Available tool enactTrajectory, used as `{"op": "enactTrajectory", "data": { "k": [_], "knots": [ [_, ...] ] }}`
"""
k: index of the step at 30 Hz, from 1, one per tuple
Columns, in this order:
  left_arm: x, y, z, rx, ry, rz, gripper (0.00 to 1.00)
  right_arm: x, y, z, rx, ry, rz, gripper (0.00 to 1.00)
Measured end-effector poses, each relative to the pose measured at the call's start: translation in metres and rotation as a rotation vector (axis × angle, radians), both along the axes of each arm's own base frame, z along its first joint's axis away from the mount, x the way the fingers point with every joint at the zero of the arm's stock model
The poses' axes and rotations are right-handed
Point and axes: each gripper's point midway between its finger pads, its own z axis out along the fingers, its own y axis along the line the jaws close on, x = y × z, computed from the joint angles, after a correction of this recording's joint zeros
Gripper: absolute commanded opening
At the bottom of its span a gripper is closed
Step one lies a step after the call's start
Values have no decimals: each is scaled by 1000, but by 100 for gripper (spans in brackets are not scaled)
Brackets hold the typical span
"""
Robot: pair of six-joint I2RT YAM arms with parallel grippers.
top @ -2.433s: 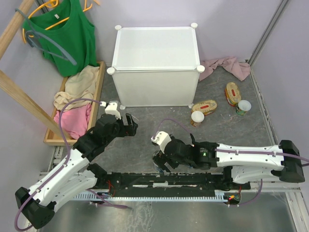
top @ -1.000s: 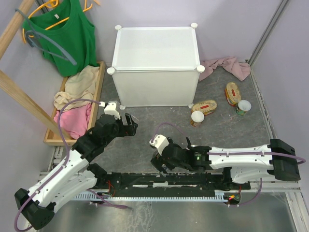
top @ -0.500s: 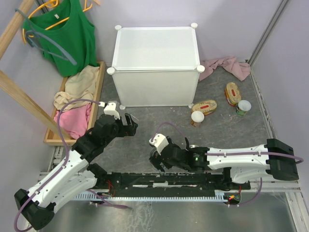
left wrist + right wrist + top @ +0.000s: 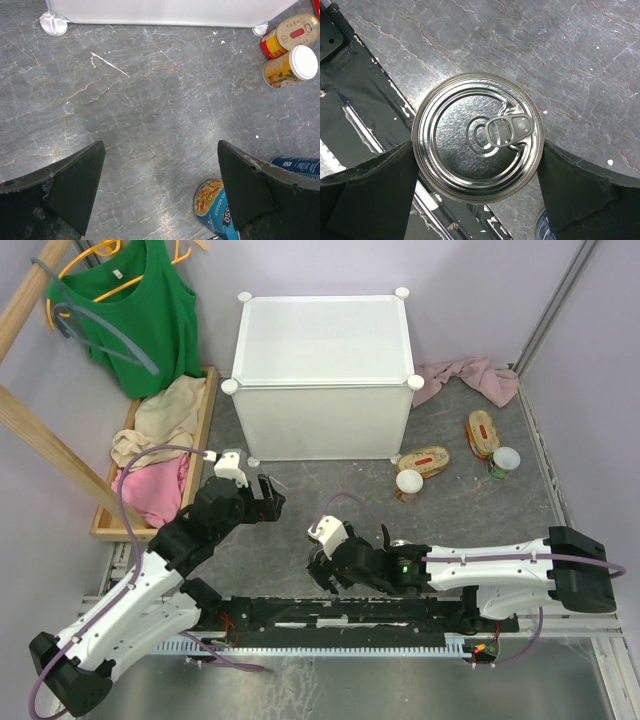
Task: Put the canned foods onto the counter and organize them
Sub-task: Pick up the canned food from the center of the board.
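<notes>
My right gripper [image 4: 477,165] is shut on a tall silver-topped can [image 4: 477,137], one finger pressed on each side of its rim. In the top view this gripper [image 4: 327,570] sits near the black rail and hides the can. A second blue-labelled can [image 4: 543,231] lies just beside it. My left gripper [image 4: 160,150] is open and empty above bare floor; a blue-labelled can [image 4: 215,207] is by its right finger. Two small white-topped cans [image 4: 408,483] [image 4: 505,461] and two oval gold tins [image 4: 424,460] [image 4: 483,432] lie right of the white counter [image 4: 320,340].
A wooden tray of clothes [image 4: 160,440] stands at the left under a green top on a hanger [image 4: 140,310]. A pink cloth [image 4: 470,378] lies behind the counter's right corner. The black rail [image 4: 340,615] runs along the near edge.
My right gripper has shifted a little left and come down around the silver-topped can. The left arm has hardly moved.
</notes>
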Motion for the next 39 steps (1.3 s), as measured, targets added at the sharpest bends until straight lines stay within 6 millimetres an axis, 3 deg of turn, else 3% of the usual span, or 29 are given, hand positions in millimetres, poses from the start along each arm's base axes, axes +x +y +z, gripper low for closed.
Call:
{"op": "enactTrajectory", "data": {
  "k": [16,39],
  "knots": [
    [-5,7,11,-52,-41,31,99,1,-16,3,-46,-9,-12,1],
    [-7,12,7,-54,-42,51,98,8,-29,6,-110,-59,-14,1]
  ]
}}
